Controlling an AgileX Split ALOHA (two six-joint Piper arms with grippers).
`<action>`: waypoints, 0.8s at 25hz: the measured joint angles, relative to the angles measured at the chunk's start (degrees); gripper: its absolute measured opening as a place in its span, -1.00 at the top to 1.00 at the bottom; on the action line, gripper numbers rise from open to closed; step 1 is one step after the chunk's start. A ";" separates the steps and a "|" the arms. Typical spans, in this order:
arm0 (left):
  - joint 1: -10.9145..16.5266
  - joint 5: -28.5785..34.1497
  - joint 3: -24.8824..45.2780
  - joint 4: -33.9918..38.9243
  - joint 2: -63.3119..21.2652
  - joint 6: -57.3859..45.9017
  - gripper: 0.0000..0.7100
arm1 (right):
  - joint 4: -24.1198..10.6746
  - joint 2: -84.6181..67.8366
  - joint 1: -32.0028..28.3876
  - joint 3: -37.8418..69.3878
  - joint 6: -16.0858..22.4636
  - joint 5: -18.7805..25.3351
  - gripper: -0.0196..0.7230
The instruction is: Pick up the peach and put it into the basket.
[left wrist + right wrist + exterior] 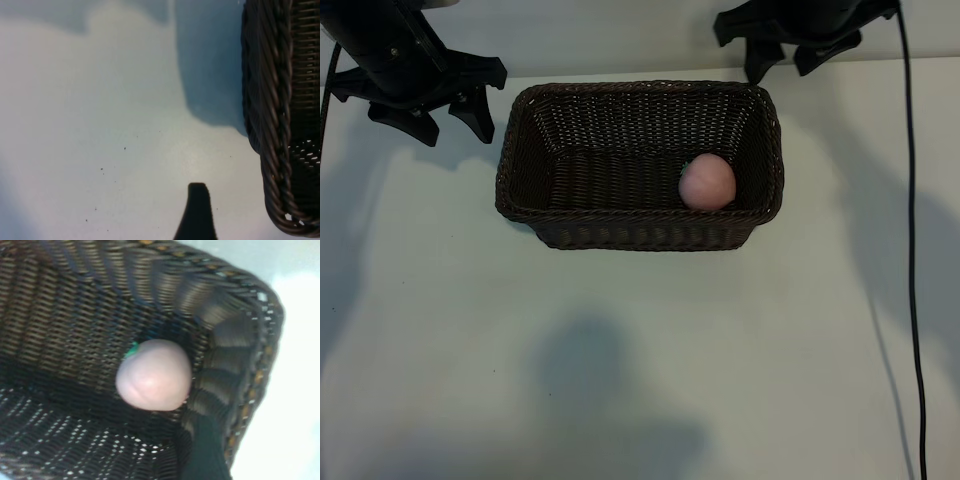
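The pale-pink peach (707, 182) lies inside the dark-brown wicker basket (630, 236), in its front right corner, touching the wall. In the right wrist view the peach (154, 375) rests free on the basket's woven floor (70, 320), a bit of green stem at its side. My right gripper (783, 70) hangs open just behind the basket's back right corner, holding nothing; one of its fingers (206, 450) shows dark beside the peach. My left gripper (450, 130) stands open over the table to the left of the basket, empty.
The white table (640, 360) spreads in front of the basket and to both sides. A black cable (912, 250) runs down the right side. In the left wrist view the basket's braided rim (272, 125) lies close beside one finger (197, 215).
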 joint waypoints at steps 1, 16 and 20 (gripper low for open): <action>0.00 0.00 0.00 0.00 0.00 0.00 -0.68 | 0.05 0.00 -0.47 0.00 0.00 0.00 -0.47; 0.00 0.00 0.00 0.00 0.00 0.00 -0.68 | -0.22 0.00 -1.09 -0.02 -0.65 0.00 -0.47; 0.00 0.00 0.00 0.00 0.00 0.00 -0.68 | -1.25 0.00 -1.09 -0.02 -0.71 0.00 -0.47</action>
